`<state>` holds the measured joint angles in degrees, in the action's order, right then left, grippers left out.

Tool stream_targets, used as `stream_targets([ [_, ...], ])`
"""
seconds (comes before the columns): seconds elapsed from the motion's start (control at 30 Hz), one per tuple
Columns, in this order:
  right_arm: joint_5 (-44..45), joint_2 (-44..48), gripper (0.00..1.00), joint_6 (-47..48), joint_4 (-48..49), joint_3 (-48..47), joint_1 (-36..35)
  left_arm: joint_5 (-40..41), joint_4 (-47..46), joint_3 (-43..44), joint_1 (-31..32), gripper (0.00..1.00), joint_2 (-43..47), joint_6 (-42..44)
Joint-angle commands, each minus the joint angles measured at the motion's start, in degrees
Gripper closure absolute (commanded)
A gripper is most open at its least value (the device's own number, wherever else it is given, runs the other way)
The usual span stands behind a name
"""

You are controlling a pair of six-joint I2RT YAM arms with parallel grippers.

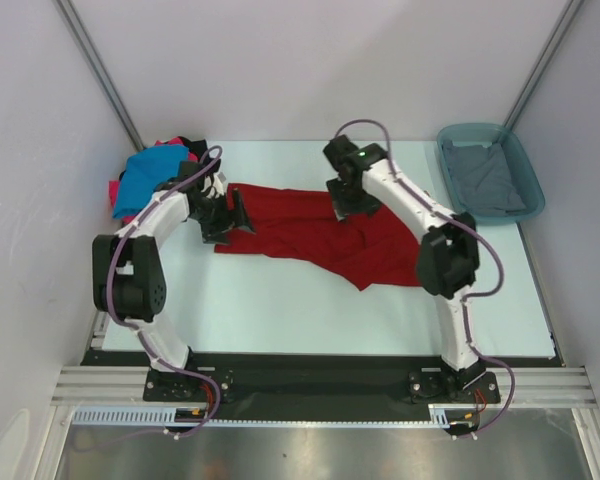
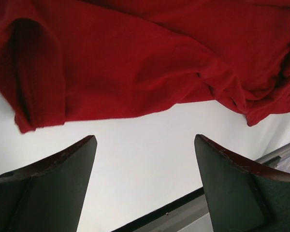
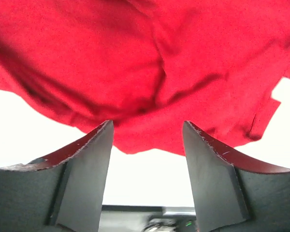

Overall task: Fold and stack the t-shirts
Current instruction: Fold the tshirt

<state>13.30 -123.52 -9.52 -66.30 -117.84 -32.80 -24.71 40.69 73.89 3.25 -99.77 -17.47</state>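
A dark red t-shirt lies crumpled and partly spread in the middle of the table. My left gripper is open and empty at its left end; in the left wrist view the shirt and its sleeve lie just past the fingertips. My right gripper is open above the shirt; in the right wrist view the red cloth reaches the tips, not pinched. A bright blue shirt, hot pink shirt and black shirt are piled at the back left. A grey shirt lies in the tub.
A teal plastic tub stands at the back right corner. White enclosure walls close in the table on the left, back and right. A black strip and metal rail run along the near edge by the arm bases.
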Motion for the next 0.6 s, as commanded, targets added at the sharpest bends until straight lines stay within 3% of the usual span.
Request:
stream_targets([
  [0.0,-8.0,9.6,0.37,-9.4,-4.0,5.4,2.3,-4.0,-3.2,4.1,-0.1,0.12,-3.7,-0.2],
  [0.1,-12.3,15.7,0.37,-16.7,0.1,13.0,4.9,-5.2,-4.4,8.2,-0.1,0.12,-8.2,-1.5],
  [0.23,-28.3,23.8,0.37,-29.6,11.9,26.8,11.0,-8.9,-4.7,15.7,-0.1,0.12,-14.5,-3.5],
  [0.3,-32.3,28.8,0.36,-37.7,16.6,32.5,13.1,-10.9,-4.8,17.9,-0.1,0.13,-17.9,-4.8],
  [0.4,-32.8,34.5,0.35,-46.8,23.6,41.4,14.2,-14.7,-5.8,20.5,-0.2,0.13,-20.5,-6.3],
  [0.57,-33.7,41.9,0.37,-59.0,35.1,57.9,13.3,-18.4,-10.5,16.3,-0.3,0.13,-19.8,-9.9],
])
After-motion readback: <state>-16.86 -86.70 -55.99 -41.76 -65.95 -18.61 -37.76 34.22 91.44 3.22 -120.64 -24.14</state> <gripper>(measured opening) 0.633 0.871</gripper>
